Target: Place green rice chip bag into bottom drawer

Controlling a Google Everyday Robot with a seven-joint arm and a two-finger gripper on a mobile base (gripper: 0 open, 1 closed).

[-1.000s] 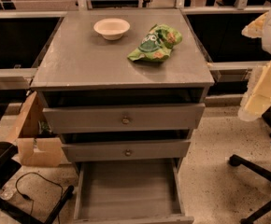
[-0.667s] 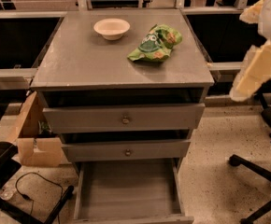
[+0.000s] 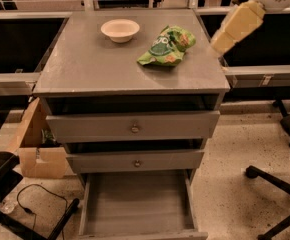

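Observation:
The green rice chip bag [image 3: 165,46] lies on the grey cabinet top [image 3: 95,69], toward its back right. The bottom drawer [image 3: 135,204] is pulled out, its plank floor bare. My gripper [image 3: 221,43] is at the end of the cream arm link [image 3: 240,24] that comes in from the upper right. It hangs over the cabinet's right edge, a little to the right of the bag and apart from it.
A cream bowl [image 3: 120,30] stands on the cabinet top at the back, left of the bag. The two knobbed drawers [image 3: 135,128] are slightly out. A cardboard box [image 3: 35,149] sits at the left. An office chair base [image 3: 275,184] and a floor cable [image 3: 35,199] flank the cabinet.
The arm has swung up and to the left, from beside the cabinet's right side to over its right edge near the bag. Bag, bowl and drawers have not moved.

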